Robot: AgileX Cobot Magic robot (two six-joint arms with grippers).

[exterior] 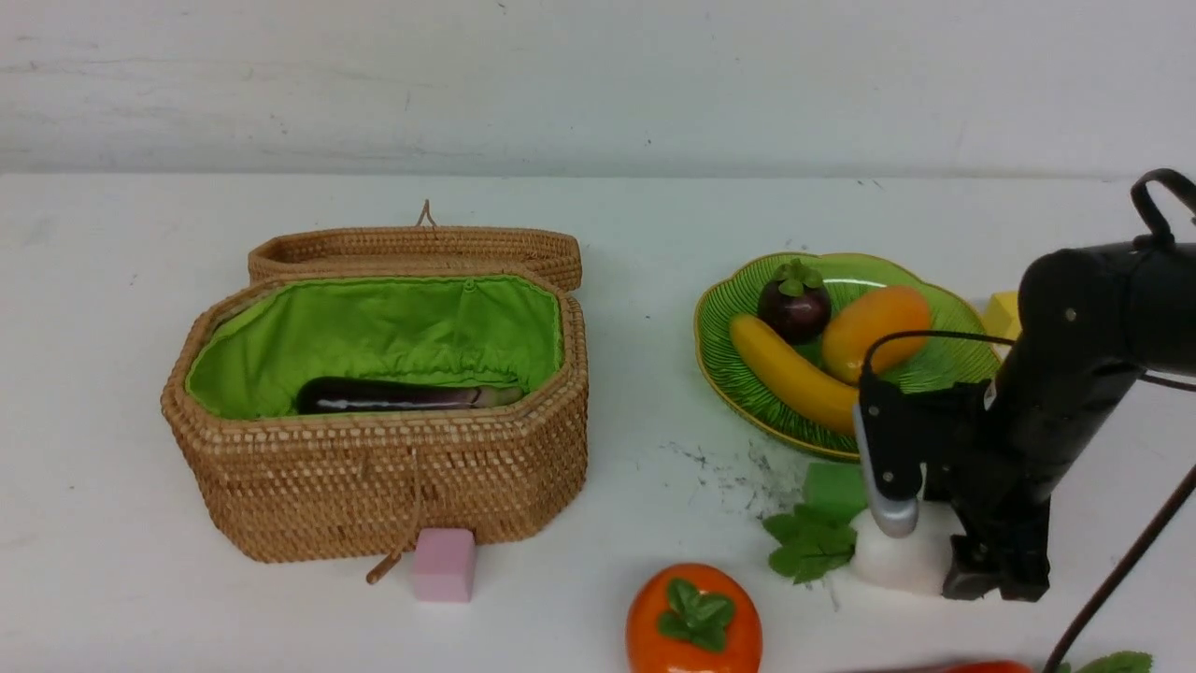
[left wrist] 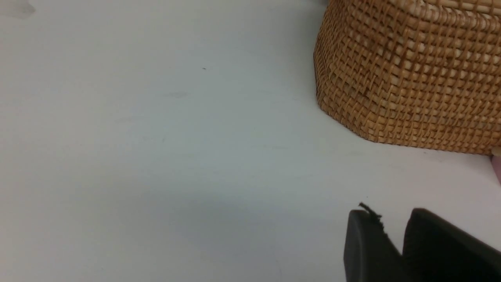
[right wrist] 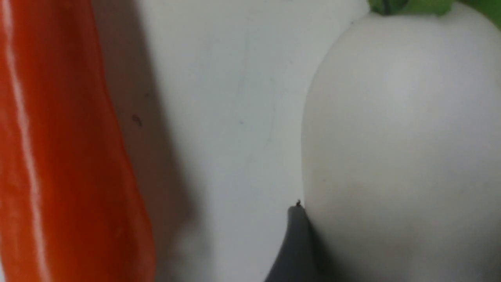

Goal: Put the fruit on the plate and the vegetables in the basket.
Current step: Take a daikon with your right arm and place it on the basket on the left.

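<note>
At the near right of the table (exterior: 607, 439), the radish (exterior: 899, 565) lies on its side with its leaves toward the basket (exterior: 374, 486); we judge it not yet lifted. The right gripper (exterior: 939, 557) straddles the white body. One pad (right wrist: 294, 243) touches the skin, and the opposite finger is in view on the other side, but we cannot tell whether the grip is fully made. The carrot (right wrist: 58, 156) lies just beside the radish, and a green foam cube (exterior: 834, 488) sits against the leaves.

Further out, the persimmon (exterior: 693, 622) sits on the table. The plate (exterior: 738, 374) carries the banana (exterior: 790, 374), mangosteen (exterior: 794, 308) and mango (exterior: 874, 332). The basket stands open well to the left with the eggplant (exterior: 402, 395) inside and a pink foam cube (exterior: 444, 564) at its front wall. The left gripper (left wrist: 391, 219) sits near the basket's outer wall, fingers drawn close together with nothing between them.

Hazards, as we judge them:
- The radish is glossy and rounded, so the pads may slide off and shoot it toward the carrot or the plate rim.
- A hold seated near one end may let the radish swing on lifting.
- A low carry may strike the persimmon or the basket wall.

We read no brand, label or writing in any view.
</note>
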